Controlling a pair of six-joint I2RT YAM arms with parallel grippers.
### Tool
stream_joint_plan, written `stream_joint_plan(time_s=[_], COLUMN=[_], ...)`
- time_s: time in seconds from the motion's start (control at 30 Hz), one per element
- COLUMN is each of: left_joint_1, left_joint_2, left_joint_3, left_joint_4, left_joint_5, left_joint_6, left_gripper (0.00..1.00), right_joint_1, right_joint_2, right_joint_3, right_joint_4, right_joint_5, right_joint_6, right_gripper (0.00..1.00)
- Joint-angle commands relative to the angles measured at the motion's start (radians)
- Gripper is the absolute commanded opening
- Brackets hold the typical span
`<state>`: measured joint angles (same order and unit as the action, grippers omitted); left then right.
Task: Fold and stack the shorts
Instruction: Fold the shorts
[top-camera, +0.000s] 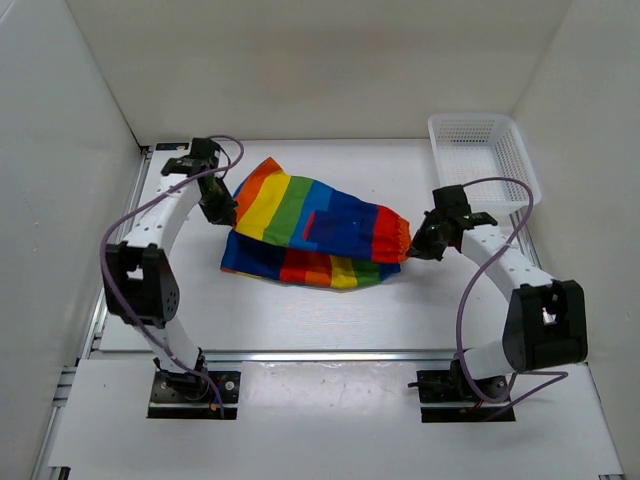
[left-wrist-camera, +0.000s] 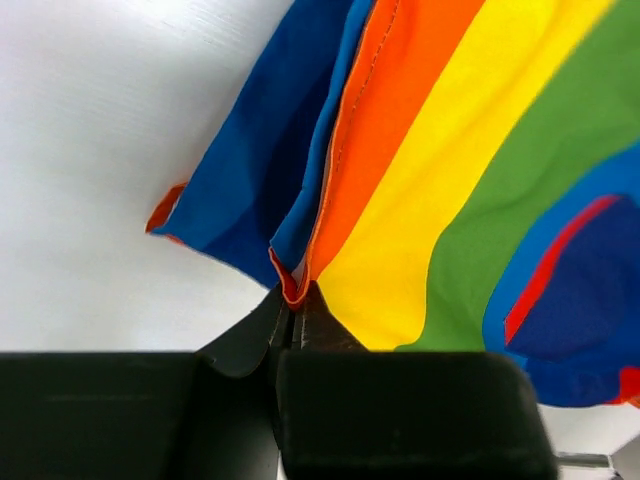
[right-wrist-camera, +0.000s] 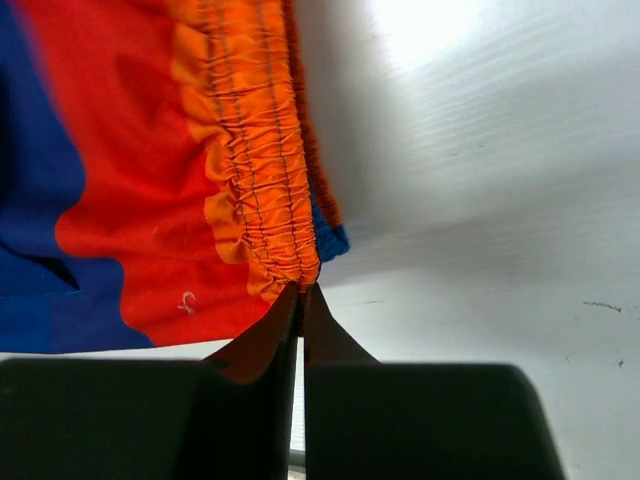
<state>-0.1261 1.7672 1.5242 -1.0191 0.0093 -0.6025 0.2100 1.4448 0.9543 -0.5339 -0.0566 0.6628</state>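
Left gripper (left-wrist-camera: 296, 303), right gripper (right-wrist-camera: 300, 296), shorts (top-camera: 312, 218) seemingly clamped

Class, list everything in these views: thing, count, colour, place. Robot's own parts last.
shorts: one, rainbow stripes with orange waistband, mid-table, pinched at both ends
basket: one, white mesh, far right corner of table
table: one, white, under everything
arms: two, white with black joints, left arm and right arm at near edge
left claw: one, black, shut on shorts' hem
right claw: one, black, shut on shorts' waistband
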Motion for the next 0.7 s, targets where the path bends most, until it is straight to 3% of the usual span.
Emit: stream_joint_plan(time_s=[0.0,0.2,0.4,0.47,0.5,0.57,0.63,0.67], left_joint_1=[0.022,0.022,-0.003,-0.003,-0.003,-0.003,-0.003,0.006], left_joint_2=[-0.178,-0.363,-0.327,-0.305,-0.296,-0.311,-0.331,-0.331], left_joint_3=[0.002,-0.334,-0.533,-0.533,-0.533,-0.52,-0.448,-0.411], left_joint_4=[-0.05,0.031,0.138,0.148,0.148,0.139,0.084,0.061], left_joint_5=[-0.025,0.038,0.017,0.008,0.024,0.035,0.006,-0.011], left_joint_6=[0.001,-0.072,-0.128,-0.128,-0.102,-0.077,-0.034,-0.022], left_gripper=[0.1,0.1,0.11,0.27,0.47,0.69,0.98,0.99], right_joint_1=[0.0,0.009,0.02,0.02,0.02,0.02,0.02,0.02], right_joint_2=[-0.081,-0.07,0.057,0.107,0.108,0.097,0.051,0.039], right_joint_3=[0.06,0.029,-0.046,-0.057,-0.057,-0.057,-0.057,-0.046], right_joint_4=[-0.055,-0.034,0.058,0.068,0.083,0.094,0.094,0.094], right_joint_5=[0.006,-0.034,-0.034,-0.071,-0.092,-0.127,-0.118,-0.105], right_joint_6=[-0.043,-0.08,-0.089,-0.089,-0.101,-0.111,-0.12,-0.13], right_gripper=[0.0,0.0,0.0,0.03,0.26,0.53,0.73,0.77])
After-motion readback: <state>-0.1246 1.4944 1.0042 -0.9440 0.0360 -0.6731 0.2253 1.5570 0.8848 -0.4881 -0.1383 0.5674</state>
